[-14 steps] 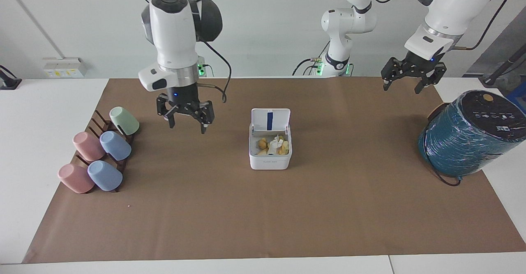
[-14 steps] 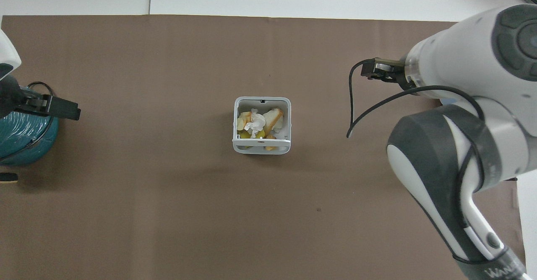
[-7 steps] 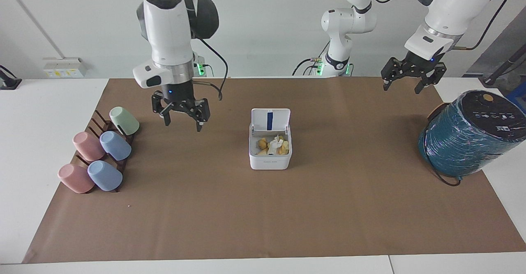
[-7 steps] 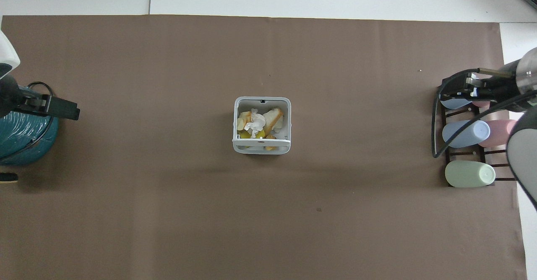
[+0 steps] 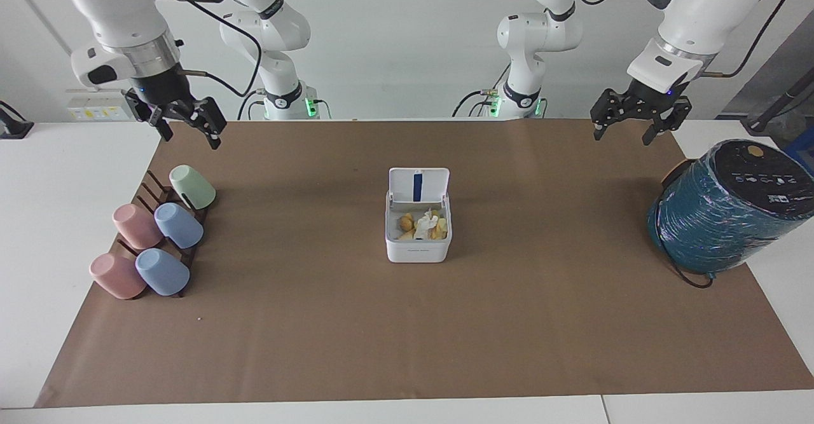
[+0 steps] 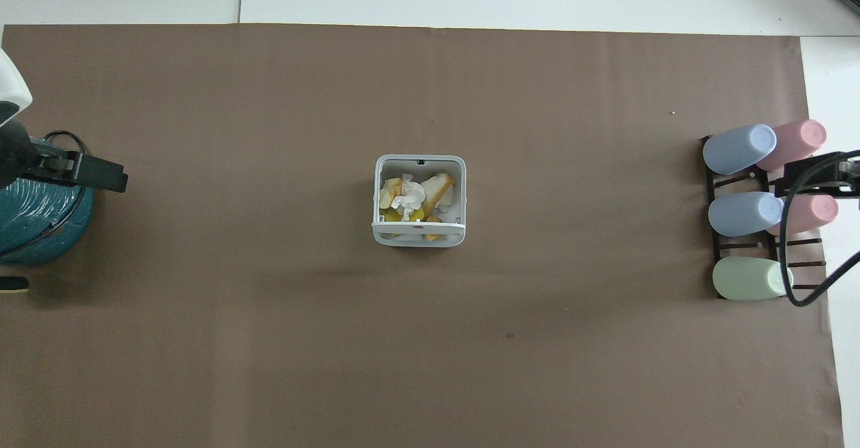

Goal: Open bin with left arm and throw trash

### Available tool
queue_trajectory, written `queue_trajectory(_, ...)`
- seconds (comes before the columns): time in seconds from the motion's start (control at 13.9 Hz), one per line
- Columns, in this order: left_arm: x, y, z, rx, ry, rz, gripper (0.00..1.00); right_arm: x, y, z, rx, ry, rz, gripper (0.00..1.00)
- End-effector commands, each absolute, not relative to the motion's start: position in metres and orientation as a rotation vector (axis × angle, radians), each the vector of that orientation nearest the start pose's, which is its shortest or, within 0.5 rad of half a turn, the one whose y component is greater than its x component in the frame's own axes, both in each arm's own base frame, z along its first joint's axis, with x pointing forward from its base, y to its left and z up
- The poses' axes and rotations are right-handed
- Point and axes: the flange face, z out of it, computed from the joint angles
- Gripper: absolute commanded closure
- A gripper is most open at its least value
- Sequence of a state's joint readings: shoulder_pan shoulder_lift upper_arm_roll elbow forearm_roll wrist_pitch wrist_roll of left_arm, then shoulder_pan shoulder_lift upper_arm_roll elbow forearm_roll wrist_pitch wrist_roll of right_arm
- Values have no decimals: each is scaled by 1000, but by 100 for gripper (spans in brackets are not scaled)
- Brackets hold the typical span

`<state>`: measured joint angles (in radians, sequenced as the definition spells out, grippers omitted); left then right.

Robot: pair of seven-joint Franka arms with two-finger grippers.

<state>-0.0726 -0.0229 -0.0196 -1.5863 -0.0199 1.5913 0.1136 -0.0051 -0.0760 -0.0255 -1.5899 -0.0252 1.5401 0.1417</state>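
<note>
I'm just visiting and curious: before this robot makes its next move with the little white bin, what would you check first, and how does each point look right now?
1. Bin lid up: ok, standing open.
2. Trash inside the bin: ok, scraps lie in it.
3. Stray scraps on the brown mat: ok, none visible.
4. Left gripper away from the bin: ok, raised near the teal cylinder, jaws open, empty.
5. Right gripper away from the bin: ok, raised near the cups, jaws open, empty.
6. Bin upright: ok.
</note>
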Motion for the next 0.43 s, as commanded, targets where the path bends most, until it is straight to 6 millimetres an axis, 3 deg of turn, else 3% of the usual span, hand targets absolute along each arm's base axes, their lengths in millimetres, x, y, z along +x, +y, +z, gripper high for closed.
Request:
queue_trajectory(0.0,543,-50,632,-3133,321,-39,0,524,-17,652,-3145,235,-32,0)
queue_trajectory(0.36,543,-49,632,-3133,321,-41,0,524,-13,656,-3153,217,-16,0)
